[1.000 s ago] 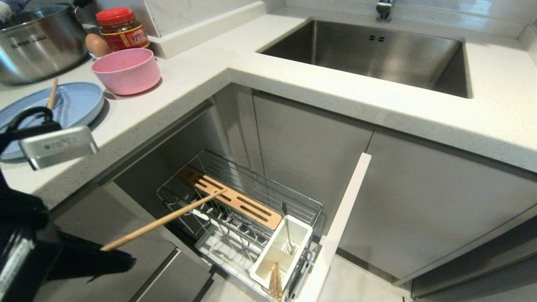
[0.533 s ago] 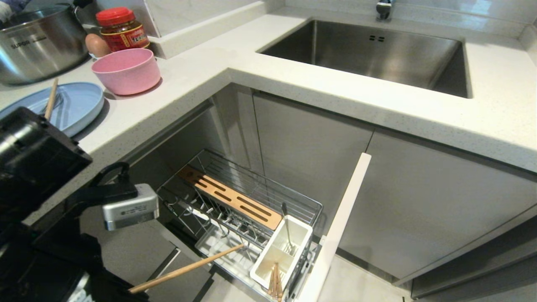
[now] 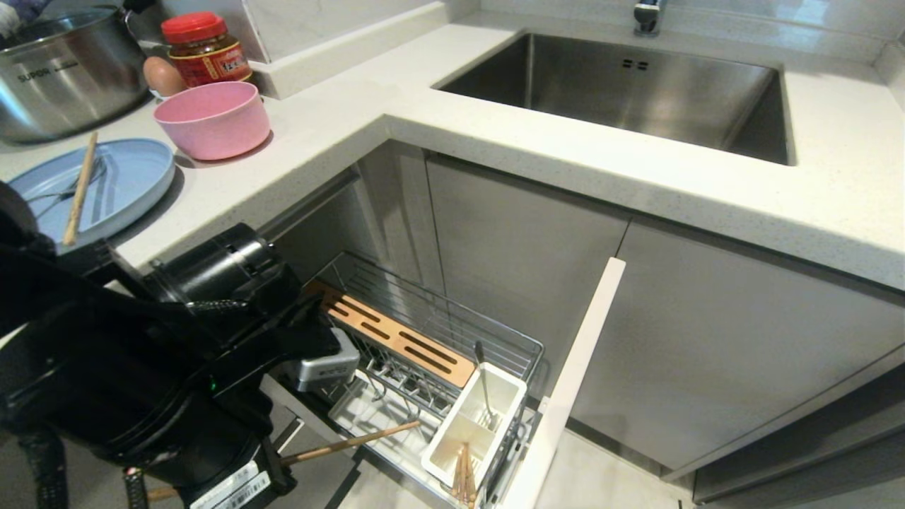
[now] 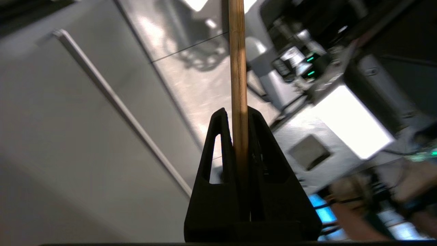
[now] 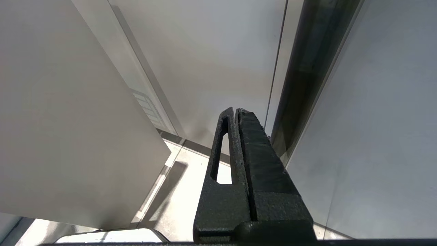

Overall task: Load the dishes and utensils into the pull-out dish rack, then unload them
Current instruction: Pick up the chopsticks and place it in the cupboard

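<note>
A kitchen corner is seen from above, with a white surface (image 3: 339, 120) wrapping around an open cabinet. At about ten o'clock in the head view a light-blue plate (image 3: 134, 177) is set on the surface, and one wooden chopstick (image 3: 79, 189) is laid across it; thin grey lines beside it may be a metal utensil, though this cannot be made out with certainty. Just beyond the plate, toward eleven o'clock, a pink bowl (image 3: 212, 116) is placed upright. Neither dish has been loaded.

At about eight o'clock the left arm is lowered in front of the cabinet. The left claw (image 4: 240, 136) is pressed together on a second chopstick (image 3: 353, 443), which is pinched between the fingers (image 4: 218, 160) and pointed toward the rack, its tip held over the white drip tray (image 3: 371, 417) and not yet released.

Near six o'clock the pull-out dish rack (image 3: 452, 325) is drawn out of the cabinet. Its plate prongs are unoccupied. In the white cutlery cup (image 3: 475, 428) a slim metal utensil (image 3: 483, 385) is stood in one compartment and wooden sticks (image 3: 463, 475) are seen in the nearest one.

The right claw (image 5: 237, 116) is pressed together on nothing and parked beside a cabinet panel, outside the head view.

Loading is judged to be partly done: some utensils are stowed, while the held chopstick, the one on the plate, the plate and the bowl are left, and all unloading is still to come.
</note>
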Robot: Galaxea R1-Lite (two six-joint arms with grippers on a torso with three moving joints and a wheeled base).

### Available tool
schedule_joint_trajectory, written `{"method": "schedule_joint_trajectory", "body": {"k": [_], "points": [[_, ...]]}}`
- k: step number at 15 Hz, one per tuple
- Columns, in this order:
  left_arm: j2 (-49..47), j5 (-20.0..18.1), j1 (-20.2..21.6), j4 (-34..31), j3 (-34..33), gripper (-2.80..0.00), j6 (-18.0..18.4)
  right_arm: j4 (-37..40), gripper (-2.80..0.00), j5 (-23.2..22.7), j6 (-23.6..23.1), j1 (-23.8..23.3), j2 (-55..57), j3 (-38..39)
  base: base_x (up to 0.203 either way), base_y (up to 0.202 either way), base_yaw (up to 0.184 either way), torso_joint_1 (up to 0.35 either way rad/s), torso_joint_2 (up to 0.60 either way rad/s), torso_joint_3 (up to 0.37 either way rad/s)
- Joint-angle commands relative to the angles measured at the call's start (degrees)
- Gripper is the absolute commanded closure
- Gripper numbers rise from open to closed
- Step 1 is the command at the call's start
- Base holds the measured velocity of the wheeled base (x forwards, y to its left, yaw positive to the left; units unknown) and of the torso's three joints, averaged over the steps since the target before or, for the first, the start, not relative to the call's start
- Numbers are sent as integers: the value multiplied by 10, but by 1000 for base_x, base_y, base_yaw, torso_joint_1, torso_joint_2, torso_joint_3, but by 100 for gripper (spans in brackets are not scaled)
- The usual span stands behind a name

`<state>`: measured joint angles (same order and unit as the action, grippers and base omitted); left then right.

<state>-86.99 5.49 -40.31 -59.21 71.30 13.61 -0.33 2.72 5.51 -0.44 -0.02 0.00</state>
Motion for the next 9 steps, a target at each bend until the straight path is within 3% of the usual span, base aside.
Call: {"method": "schedule_joint_trajectory", "body": {"k": [1,3,9], "points": [[-50,8,0,-4,21,0,41,0,0,0,0,0,-2,0,0,0,0,0,0,0],[-73,19,-1,-4,30,0,57,0,0,0,0,0,-2,0,0,0,0,0,0,0],[-158,25,-16,0,59,0,55,0,0,0,0,0,-2,0,0,0,0,0,0,0]]}}
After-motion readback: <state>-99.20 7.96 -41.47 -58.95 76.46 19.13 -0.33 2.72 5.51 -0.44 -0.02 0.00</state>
